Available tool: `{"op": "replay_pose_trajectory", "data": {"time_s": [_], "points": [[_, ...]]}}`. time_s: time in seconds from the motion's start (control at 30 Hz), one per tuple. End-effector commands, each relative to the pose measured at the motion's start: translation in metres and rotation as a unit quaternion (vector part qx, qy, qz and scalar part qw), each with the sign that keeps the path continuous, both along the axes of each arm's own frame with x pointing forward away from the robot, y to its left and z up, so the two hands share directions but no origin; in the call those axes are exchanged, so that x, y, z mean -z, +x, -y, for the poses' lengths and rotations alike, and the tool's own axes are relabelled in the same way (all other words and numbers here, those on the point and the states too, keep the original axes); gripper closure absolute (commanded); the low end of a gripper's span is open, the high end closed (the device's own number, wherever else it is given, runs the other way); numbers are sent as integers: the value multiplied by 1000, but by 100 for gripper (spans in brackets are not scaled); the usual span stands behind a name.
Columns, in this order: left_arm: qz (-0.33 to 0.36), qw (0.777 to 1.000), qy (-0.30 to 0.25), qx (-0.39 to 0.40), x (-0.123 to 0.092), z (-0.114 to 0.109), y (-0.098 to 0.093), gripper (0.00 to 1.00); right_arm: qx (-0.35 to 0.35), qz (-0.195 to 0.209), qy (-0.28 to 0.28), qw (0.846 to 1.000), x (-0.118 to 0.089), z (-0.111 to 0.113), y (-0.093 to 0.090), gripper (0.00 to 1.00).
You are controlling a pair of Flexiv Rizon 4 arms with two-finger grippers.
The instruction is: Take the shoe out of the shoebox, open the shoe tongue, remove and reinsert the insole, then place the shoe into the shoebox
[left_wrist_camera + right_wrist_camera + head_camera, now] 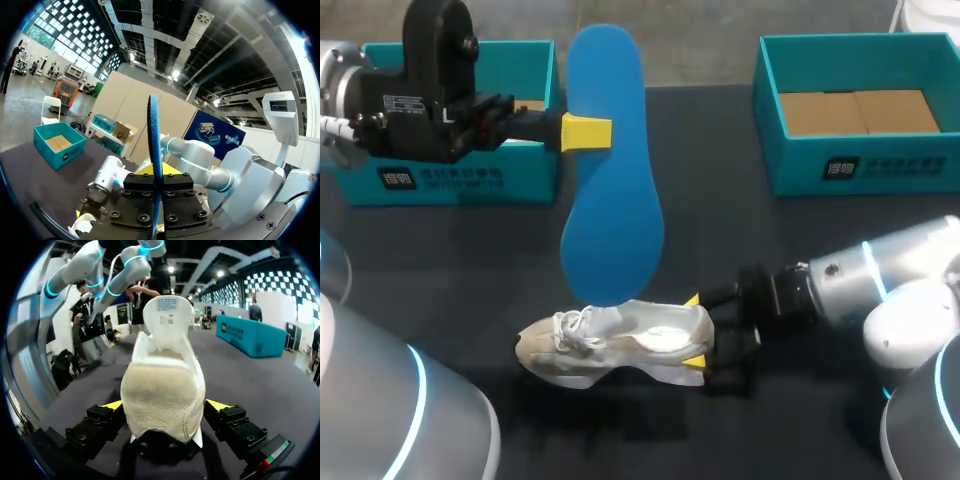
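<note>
Reinserting well, we judge: left pincer (pixel 585 133), clamped on the insole (pixel 610 180) above the shoe (pixel 620 340), feeds it toe-first inside — right pincer (pixel 695 332) (clamped on the heel) pinning the shoe to the desk (pixel 800 240).

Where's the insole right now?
Head view, left of centre: the blue insole is clamped in the left gripper, its free end right by the white shoe.

We see a matt blue insole (pixel 610 170) that looks like smooth foam. The shoe (pixel 620 340) is white cloth with a rough, fuzzy heel, and the shoebox (pixel 910 160) looks like matt teal cardboard.
</note>
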State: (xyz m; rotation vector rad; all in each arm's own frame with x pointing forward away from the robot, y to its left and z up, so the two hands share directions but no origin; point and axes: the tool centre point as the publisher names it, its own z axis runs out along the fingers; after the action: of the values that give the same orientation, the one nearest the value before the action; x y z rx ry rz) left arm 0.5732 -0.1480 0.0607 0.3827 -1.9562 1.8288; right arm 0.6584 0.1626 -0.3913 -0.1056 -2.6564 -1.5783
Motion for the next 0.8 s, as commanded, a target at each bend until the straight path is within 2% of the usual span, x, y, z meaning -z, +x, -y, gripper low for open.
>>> {"op": "replay_pose_trajectory", "data": {"time_s": [0.03, 0.23, 0.4, 0.8], "points": [[0, 1000, 1, -1, 1, 0, -1, 100, 1, -16, -103, 995, -23, 13, -7, 0], [0, 1000, 1, -1, 1, 0, -1, 100, -2, -59, -197, 979, -39, 24, -8, 0], [0, 1000, 1, -1, 1, 0, -1, 100, 9, -79, -291, 954, -54, 27, -8, 0], [0, 1000, 1, -1, 1, 0, -1, 100, -4, -89, -413, 906, -71, 7, 7, 0]]}}
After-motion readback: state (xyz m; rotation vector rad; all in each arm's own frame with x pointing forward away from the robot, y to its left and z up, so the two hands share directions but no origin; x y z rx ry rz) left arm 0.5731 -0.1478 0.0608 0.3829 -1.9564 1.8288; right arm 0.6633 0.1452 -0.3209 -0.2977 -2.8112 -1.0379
